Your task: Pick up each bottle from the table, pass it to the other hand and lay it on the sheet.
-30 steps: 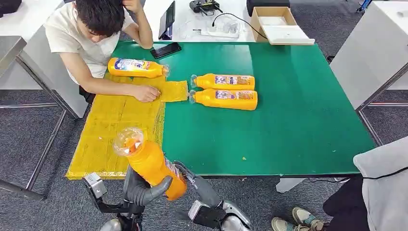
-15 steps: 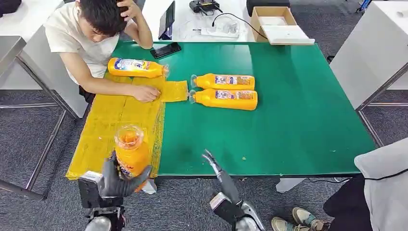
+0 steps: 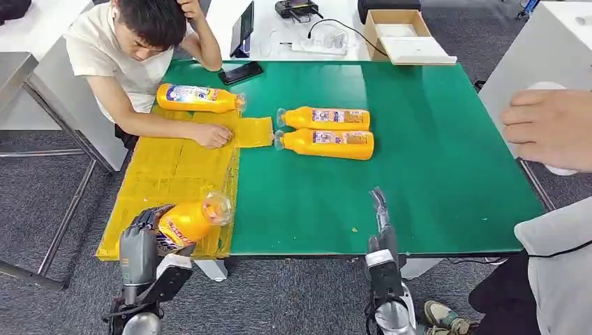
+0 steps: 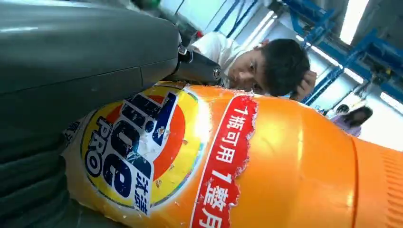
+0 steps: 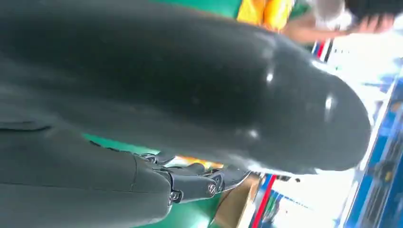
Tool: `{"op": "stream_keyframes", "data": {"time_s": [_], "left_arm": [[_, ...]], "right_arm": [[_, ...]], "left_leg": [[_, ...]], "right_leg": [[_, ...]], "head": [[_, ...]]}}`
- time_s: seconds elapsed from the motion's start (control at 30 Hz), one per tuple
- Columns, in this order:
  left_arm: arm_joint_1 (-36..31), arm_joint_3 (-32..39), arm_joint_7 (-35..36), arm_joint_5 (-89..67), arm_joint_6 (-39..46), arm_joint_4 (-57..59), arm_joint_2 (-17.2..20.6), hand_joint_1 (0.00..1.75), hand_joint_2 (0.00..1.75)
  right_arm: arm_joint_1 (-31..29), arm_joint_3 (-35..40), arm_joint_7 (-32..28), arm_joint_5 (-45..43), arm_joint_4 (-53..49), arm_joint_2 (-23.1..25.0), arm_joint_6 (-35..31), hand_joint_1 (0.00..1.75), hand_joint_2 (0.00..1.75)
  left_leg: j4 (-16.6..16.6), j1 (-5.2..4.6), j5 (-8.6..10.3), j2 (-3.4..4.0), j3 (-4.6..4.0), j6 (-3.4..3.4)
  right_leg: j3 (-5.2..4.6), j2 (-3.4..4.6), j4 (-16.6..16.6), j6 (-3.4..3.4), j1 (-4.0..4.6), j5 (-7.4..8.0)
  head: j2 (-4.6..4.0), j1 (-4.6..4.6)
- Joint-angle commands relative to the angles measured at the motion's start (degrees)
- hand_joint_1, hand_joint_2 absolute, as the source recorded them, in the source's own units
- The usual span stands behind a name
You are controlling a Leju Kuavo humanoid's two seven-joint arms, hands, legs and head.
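Tipped over since before, the bottle (image 3: 187, 220) lies gripped in the left hand (image 3: 139, 241); right hand (image 3: 379, 209) edge-on, fingers straight, empty.

Held bottle (image 4: 247, 161) cut off by left wrist picture's edge, cap end out of frame; base hidden behind left hand (image 3: 138, 241) in head view. Right hand (image 3: 378, 209) seen edge-on, finger spread unclear; thumb (image 5: 190, 90) blocks most of right wrist view. Near-right person's hand (image 3: 548, 129) blurred, cut off at right edge.
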Motion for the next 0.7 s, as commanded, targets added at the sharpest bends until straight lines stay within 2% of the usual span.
{"op": "stream_keyframes", "data": {"time_s": [0.03,0.13,0.23,0.4,0.7], "left_arm": [[-19.6,-6.0,12.7,-18.7,-8.9,27.8,2.6,1.75,1.75],[-27.1,-7.8,15.4,-22.2,-10.0,41.4,2.4,1.75,1.75],[-30.8,-8.6,17.2,-25.3,-9.5,49.6,2.8,1.75,1.75],[-32.1,-8.1,16.8,-25.9,-9.5,52.4,2.9,1.75,1.75],[-32.9,-7.2,15.7,-24.2,-11.3,52.6,2.1,1.75,1.75]], "right_arm": [[-4.6,-1.3,1.1,-0.7,4.2,3.4,2.7,0.0,0.0],[-6.4,0.4,1.0,-1.0,7.1,4.2,3.1,0.0,0.0],[-7.1,1.1,1.0,-1.2,8.8,4.4,3.0,0.0,0.0],[-7.3,0.7,0.9,-1.8,9.5,4.3,2.8,0.0,0.0],[-7.5,0.9,0.9,-1.9,10.0,4.5,3.2,0.0,0.0]], "left_leg": [[-0.1,0.07,0.07,-0.22,0.23,-0.16],[-0.1,0.05,0.17,-0.23,0.18,-0.13],[-0.1,0.05,0.19,-0.1,0.16,-0.12],[-0.1,0.11,0.14,0.16,0.32,-0.17],[0.0,0.05,0.23,0.06,0.19,-0.14]], "right_leg": [[0.31,-0.32,-0.1,-0.17,0.08,-0.03],[0.25,-0.3,-0.1,-0.14,0.05,0.05],[0.21,-0.16,-0.1,-0.09,0.05,0.08],[0.35,0.0,-0.1,-0.21,0.12,0.15],[0.24,0.04,0.0,-0.17,0.05,0.23]], "head": [[0.0,0.0],[0.0,0.0],[-0.02,0.0],[0.0,0.0],[0.0,0.0]]}}
